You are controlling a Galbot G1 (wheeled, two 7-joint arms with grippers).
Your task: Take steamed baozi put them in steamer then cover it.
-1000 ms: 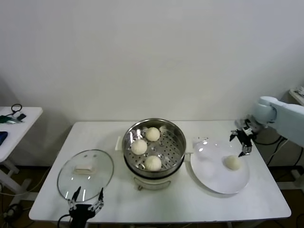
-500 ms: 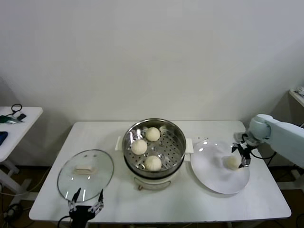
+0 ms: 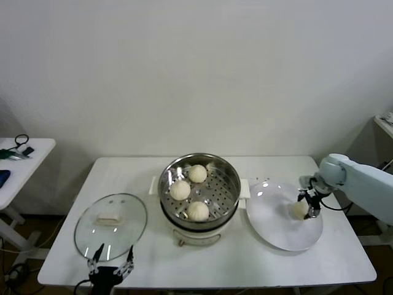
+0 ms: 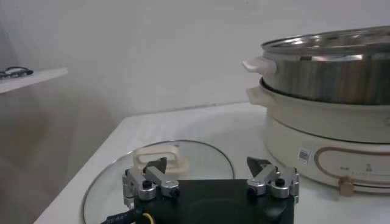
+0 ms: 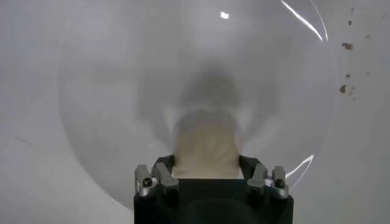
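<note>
Three steamed baozi (image 3: 197, 173) lie on the perforated tray of the steel steamer (image 3: 230, 175) at the table's middle. One more baozi (image 3: 299, 209) sits on the white plate (image 3: 276, 221) to the right. My right gripper (image 3: 309, 206) is down on the plate, shut on this baozi (image 5: 206, 146), with its fingers pressed against both sides. The right gripper (image 5: 206, 163) shows the bun filling the gap between them. The glass cover (image 3: 110, 224) lies flat on the table at the left. My left gripper (image 3: 111, 261) hangs open at the table's front edge, just short of the cover (image 4: 201, 164).
The steamer's white base (image 4: 329, 140) stands to one side of the left gripper (image 4: 207, 176). A small side table (image 3: 21, 153) with dark items stands at the far left. Crumbs (image 5: 346, 67) dot the tabletop beside the plate (image 5: 122, 91).
My right gripper came down from above the plate's far edge onto the last baozi and closed on it. The left arm has not moved.
</note>
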